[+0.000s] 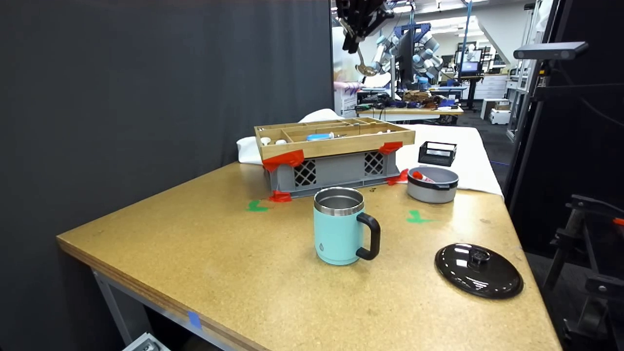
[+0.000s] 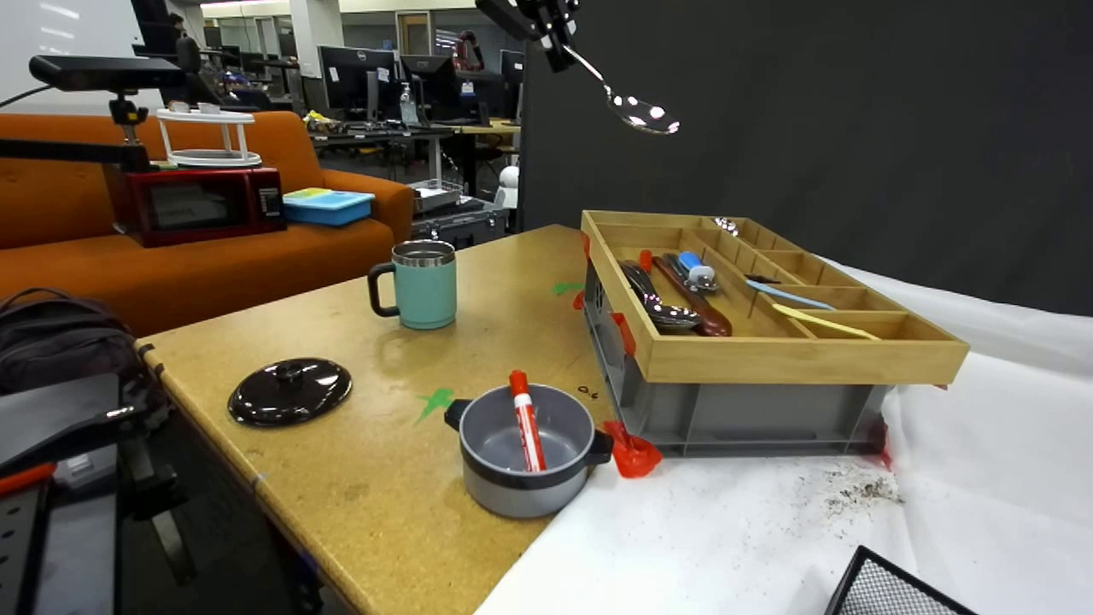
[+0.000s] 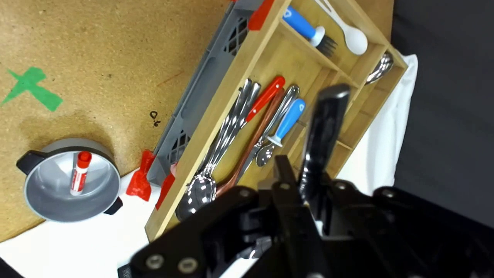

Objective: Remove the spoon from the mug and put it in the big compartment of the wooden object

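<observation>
"Spoon (image 2: 630,108), claw (image 2: 559,55) and wooden cutlery tray (image 2: 803,360): how did these stand?"

"The claw was clamped on the spoon handle (image 3: 326,119), whose free end projected past the grip on the side away from the bowl (image 1: 366,69). The long axis slanted, bowl lowest. In both exterior views the tray lay well below, on a grey crate (image 2: 768,414) upon the table (image 1: 219,234)."

"And the teal travel mug (image 1: 338,234)?"

"It stood upright, well apart from the spoon; removal was judged complete, placement not yet done."

"Which relation governed the coming move?"

"The drop from claw to big compartment (image 3: 287,58). In the wrist view that compartment ran diagonally, partly screened by the claw, metal spoons (image 3: 200,191) lying along its length, while the spoon handle appeared askew to them; foreshortening left the true angle, and how squarely the claw stood over the compartment, uncertain."

"What did this call for?"

"Probably a careful descent with some turning toward the compartment's length. The bowl, leading, would have met the tray's rim first if the approach were off line, and the handle might have pivoted in the grip."
</observation>
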You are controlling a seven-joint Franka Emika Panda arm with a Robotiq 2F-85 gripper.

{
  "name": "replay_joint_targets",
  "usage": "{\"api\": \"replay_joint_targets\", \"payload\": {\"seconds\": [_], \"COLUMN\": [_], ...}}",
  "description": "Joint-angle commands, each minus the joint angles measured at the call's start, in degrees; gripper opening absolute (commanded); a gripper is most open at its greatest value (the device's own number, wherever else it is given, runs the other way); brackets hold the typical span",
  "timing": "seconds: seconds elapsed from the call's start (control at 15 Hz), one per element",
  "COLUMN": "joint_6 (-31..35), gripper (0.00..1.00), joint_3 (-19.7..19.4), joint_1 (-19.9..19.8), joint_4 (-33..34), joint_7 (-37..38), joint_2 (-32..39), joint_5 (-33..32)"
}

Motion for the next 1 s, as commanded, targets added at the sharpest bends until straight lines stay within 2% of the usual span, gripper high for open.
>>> {"api": "replay_joint_targets", "payload": {"seconds": [0.0,0.2,0.53,0.93], "joint_6": [-2.2,-0.9,1.5,4.6], "gripper": [0.03,0.03,0.03,0.03], "joint_3": [-2.2,-4.9,-8.4,-13.0], "joint_1": [0.3,0.9,2.7,7.1], "joint_4": [3.1,3.1,3.4,6.3], "joint_7": [6.6,12.6,20.0,26.5], "joint_2": [3.4,6.5,13.0,18.4], "joint_5": [-0.8,-5.0,-7.9,-12.3]}}
